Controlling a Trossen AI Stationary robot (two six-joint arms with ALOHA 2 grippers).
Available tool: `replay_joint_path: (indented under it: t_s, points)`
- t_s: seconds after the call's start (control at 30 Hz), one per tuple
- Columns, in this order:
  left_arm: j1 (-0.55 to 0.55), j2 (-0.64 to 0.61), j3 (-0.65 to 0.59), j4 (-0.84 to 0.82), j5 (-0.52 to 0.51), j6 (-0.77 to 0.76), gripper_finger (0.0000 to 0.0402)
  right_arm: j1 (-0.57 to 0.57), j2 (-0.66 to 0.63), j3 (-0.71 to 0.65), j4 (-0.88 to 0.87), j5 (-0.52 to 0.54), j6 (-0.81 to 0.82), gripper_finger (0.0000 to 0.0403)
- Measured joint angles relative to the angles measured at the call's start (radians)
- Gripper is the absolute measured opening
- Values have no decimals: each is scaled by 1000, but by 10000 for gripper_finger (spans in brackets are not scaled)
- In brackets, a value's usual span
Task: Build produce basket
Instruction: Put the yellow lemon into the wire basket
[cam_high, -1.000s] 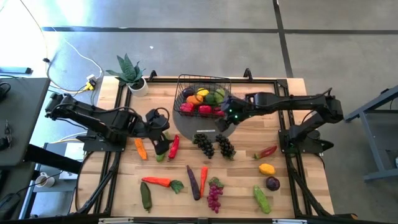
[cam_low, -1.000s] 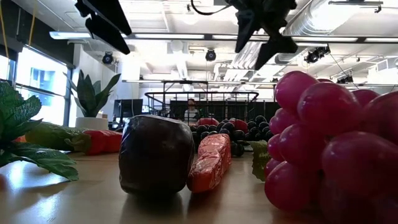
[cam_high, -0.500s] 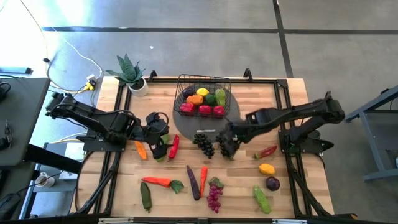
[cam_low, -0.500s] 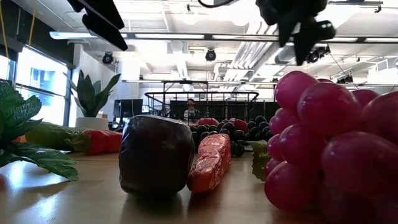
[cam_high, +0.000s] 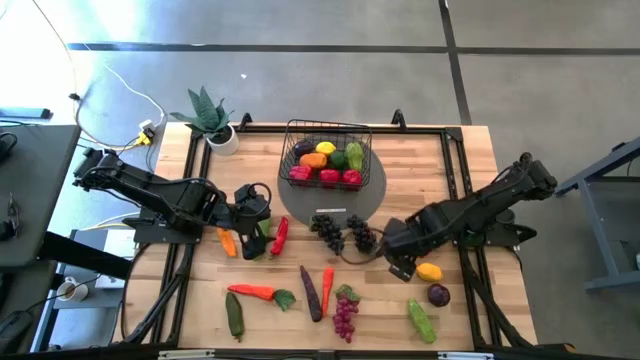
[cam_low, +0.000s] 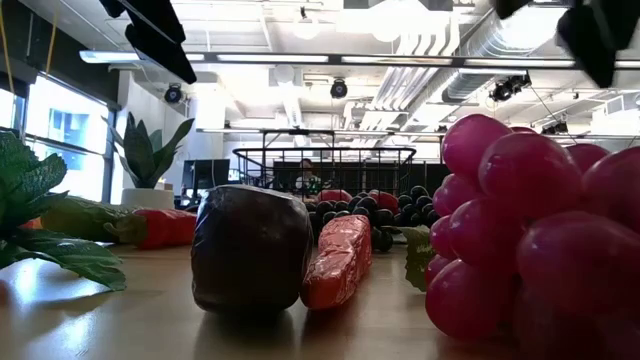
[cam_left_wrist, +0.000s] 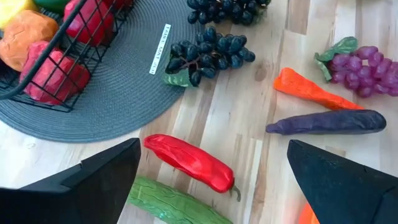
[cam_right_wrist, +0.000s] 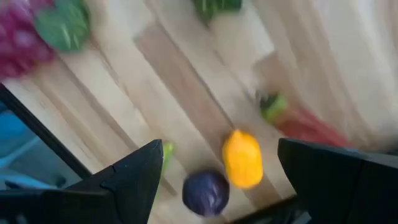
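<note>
your right claw (cam_high: 400, 262): fingers spread wide, holding nothing, over the lemon (cam_right_wrist: 242, 158) and red pepper (cam_right_wrist: 305, 126). your left claw (cam_high: 262, 228): spread, empty, above the red pepper (cam_left_wrist: 189, 163) and cucumber (cam_left_wrist: 171, 202). basket (cam_high: 329, 152): on the grey mat (cam_high: 375, 190), part-filled, apart from both claws.

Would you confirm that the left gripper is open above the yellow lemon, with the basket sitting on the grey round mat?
Not quite: the left gripper is open above the red pepper, not a lemon; the left wrist view shows the pepper between its fingers. The yellow lemon lies on the right side, by the right gripper. The basket does sit on the grey round mat.
</note>
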Motion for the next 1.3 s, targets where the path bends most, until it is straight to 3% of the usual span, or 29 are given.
replay_joint_path:
  t_s: [0.57,0.9,1.3]
  points:
    - [0,0,0,0,3,-52,397,179,0,-202,17,-49,189,300]
    - [0,0,0,1,2,-52,397,234,0,-358,195,-55,303,300]
    - [0,0,0,1,-1,-52,397,240,0,-500,369,-105,328,300]
